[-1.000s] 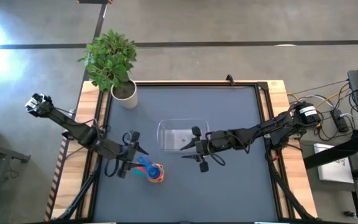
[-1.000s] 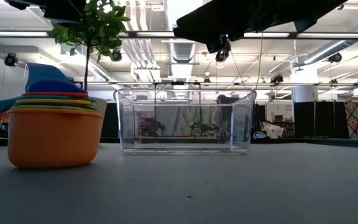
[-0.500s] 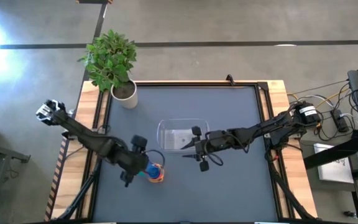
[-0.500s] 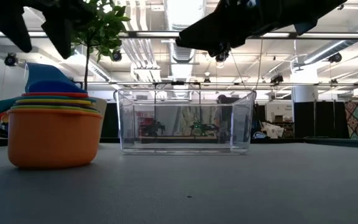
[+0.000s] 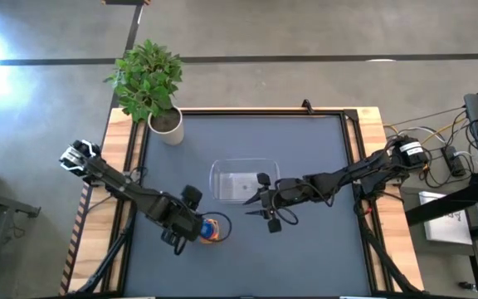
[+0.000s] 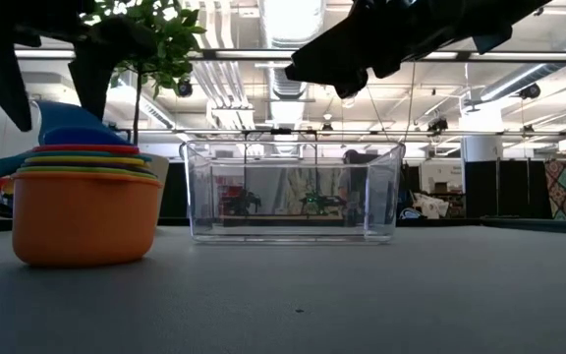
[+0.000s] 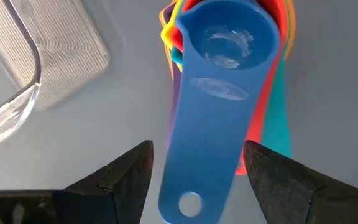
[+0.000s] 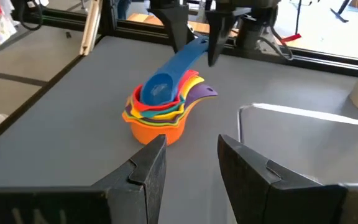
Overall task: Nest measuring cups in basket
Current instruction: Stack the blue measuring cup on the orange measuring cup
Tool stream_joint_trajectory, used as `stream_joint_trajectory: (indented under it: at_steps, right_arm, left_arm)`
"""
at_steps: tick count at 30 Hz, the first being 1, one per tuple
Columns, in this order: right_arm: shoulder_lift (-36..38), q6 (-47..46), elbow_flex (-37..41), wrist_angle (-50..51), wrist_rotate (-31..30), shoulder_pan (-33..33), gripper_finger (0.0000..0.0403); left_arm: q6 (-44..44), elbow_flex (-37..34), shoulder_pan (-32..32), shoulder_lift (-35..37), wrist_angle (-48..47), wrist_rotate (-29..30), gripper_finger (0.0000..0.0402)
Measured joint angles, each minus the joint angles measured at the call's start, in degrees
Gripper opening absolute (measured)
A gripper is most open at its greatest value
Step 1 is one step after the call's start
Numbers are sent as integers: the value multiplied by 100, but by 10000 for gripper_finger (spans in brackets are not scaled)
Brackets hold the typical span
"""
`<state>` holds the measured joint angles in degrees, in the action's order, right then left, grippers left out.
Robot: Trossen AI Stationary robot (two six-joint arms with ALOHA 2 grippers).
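Observation:
The measuring cups (image 5: 210, 230) stand nested in one stack on the mat, orange outermost and blue (image 7: 229, 37) on top, near the table's front left. The blue cup's long handle (image 7: 207, 143) points toward my left arm. My left gripper (image 5: 196, 226) is open just above the handles, one finger on each side of the blue handle, apart from it. The clear basket (image 5: 241, 183) rests on its flat bottom at the table's middle with nothing in it. My right gripper (image 5: 265, 206) is open and hovers by the basket's near right corner.
A white plant pot (image 5: 167, 126) with a leafy plant stands at the far left corner. In the low view the stack (image 6: 84, 202) sits left of the basket (image 6: 293, 192). Bare mat lies in front of and to the right of the basket.
My left gripper has moved almost straight down onto the cup stack, turning as it went, and now straddles the blue handle. The cups and the basket have stayed where they were.

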<state>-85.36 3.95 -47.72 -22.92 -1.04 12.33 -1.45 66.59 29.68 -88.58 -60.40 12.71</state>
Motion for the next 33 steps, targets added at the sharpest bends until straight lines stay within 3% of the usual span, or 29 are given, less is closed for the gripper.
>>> stream_joint_trajectory:
  at_steps: [7,15,23,33]
  right_arm:
    - [0,-34,0,-8,-2,38,134]
    - [0,27,0,-11,-3,40,134]
    - [0,63,0,-13,-4,40,134]
    - [0,63,0,-11,-7,40,134]
  left_arm:
    - [27,-80,-49,-26,87,-6,206]
    - [-15,-92,-74,-2,88,-260,112]
    - [-164,-96,-93,126,81,-279,112]
    - [-749,-193,-74,742,252,142,114]
